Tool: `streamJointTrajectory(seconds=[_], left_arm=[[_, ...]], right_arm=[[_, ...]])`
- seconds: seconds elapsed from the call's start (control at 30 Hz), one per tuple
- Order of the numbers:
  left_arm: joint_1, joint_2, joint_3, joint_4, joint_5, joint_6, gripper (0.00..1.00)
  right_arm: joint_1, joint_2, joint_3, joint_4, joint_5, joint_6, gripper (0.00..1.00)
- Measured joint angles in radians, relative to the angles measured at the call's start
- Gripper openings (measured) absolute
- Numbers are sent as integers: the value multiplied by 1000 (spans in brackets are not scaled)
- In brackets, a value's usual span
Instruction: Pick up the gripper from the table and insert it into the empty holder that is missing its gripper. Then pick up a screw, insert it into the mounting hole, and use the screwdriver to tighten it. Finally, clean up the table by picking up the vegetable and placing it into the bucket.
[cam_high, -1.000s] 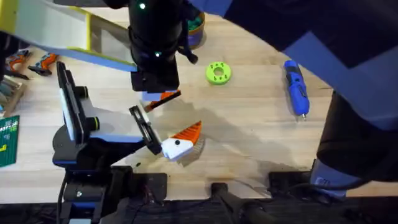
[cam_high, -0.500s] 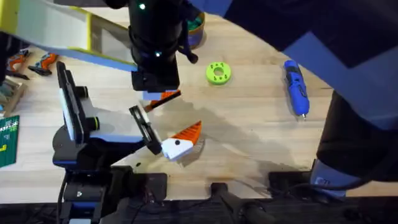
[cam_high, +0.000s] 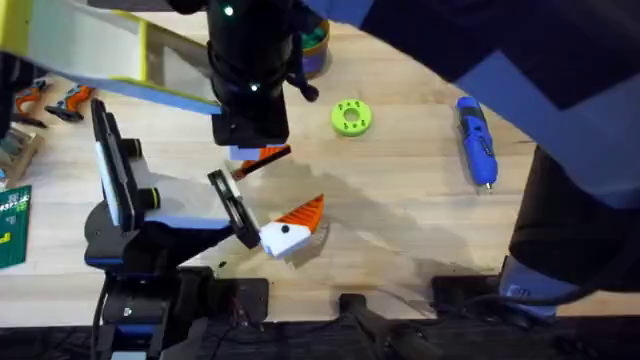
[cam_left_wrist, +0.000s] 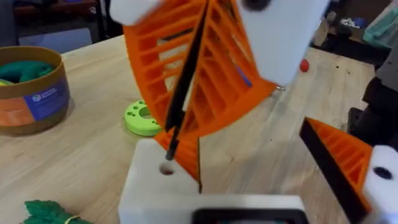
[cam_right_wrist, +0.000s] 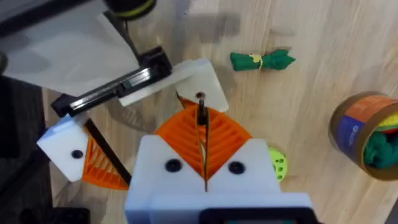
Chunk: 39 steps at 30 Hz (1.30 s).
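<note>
Orange ribbed pads of the right gripper (cam_right_wrist: 202, 134) are pressed together on a thin dark pin (cam_right_wrist: 201, 115). Its tip stands at the hole of the white holder (cam_right_wrist: 202, 81), but whether it is a screw is hard to make out. An orange wedge finger (cam_left_wrist: 339, 158) with a black side sits against another white block beside it. The blue screwdriver (cam_high: 477, 140) lies well apart. The vegetable (cam_right_wrist: 261, 60) lies on the wood near the bucket (cam_right_wrist: 364, 134). How the left gripper stands, I cannot tell.

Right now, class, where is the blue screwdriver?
In the overhead view, the screwdriver lies on the table's far right, right of the lime-green disc.
</note>
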Motion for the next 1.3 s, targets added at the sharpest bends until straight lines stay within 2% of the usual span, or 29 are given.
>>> streamJointTrajectory(seconds=[1.3], left_arm=[[0, 0, 0, -1, 0, -12, 987]], right_arm=[[0, 27, 0, 1, 3, 5, 6]])
